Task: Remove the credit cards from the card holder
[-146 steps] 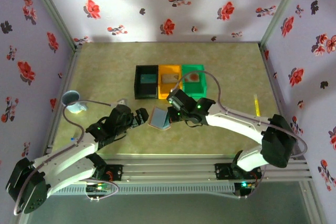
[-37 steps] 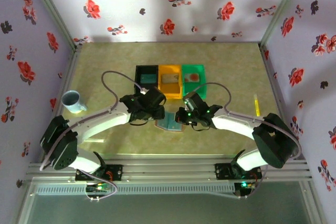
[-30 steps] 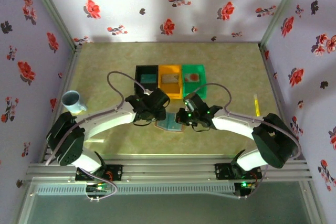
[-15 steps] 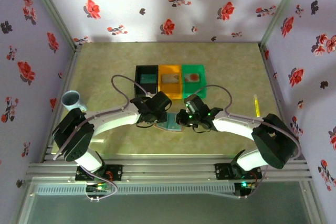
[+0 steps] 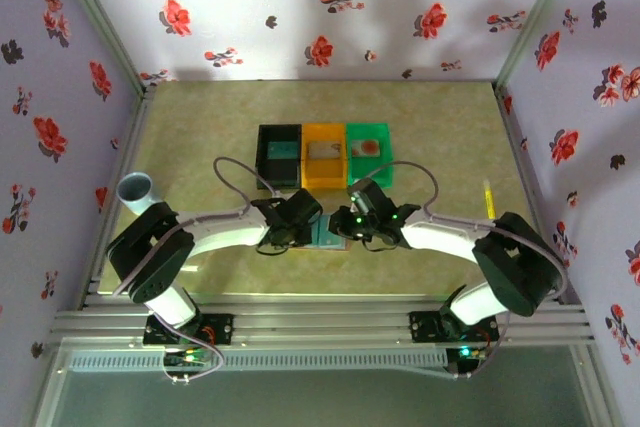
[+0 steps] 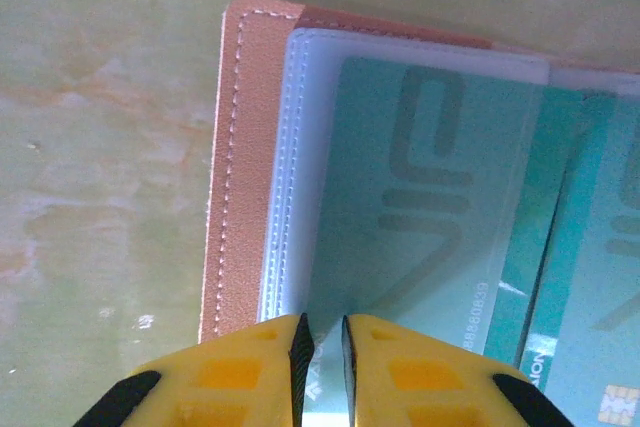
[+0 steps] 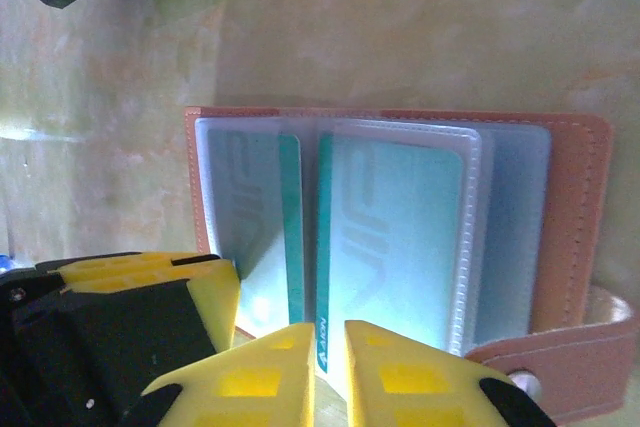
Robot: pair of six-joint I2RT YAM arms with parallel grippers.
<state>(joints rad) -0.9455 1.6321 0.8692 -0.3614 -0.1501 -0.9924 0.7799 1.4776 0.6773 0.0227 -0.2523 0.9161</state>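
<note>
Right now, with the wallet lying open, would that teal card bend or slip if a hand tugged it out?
The teal card lies flat with straight edges, so it is probably stiff. It sits in a glossy clear sleeve, so it likely slides smoothly. The card holder looks thin and light; it may drag along.

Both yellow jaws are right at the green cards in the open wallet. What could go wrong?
The left jaws may pinch the clear sleeve along with the teal card, so nothing slides out. The card holder looks unpinned, so a pull could drag it. The two pairs of jaws sit close and could bump.
</note>
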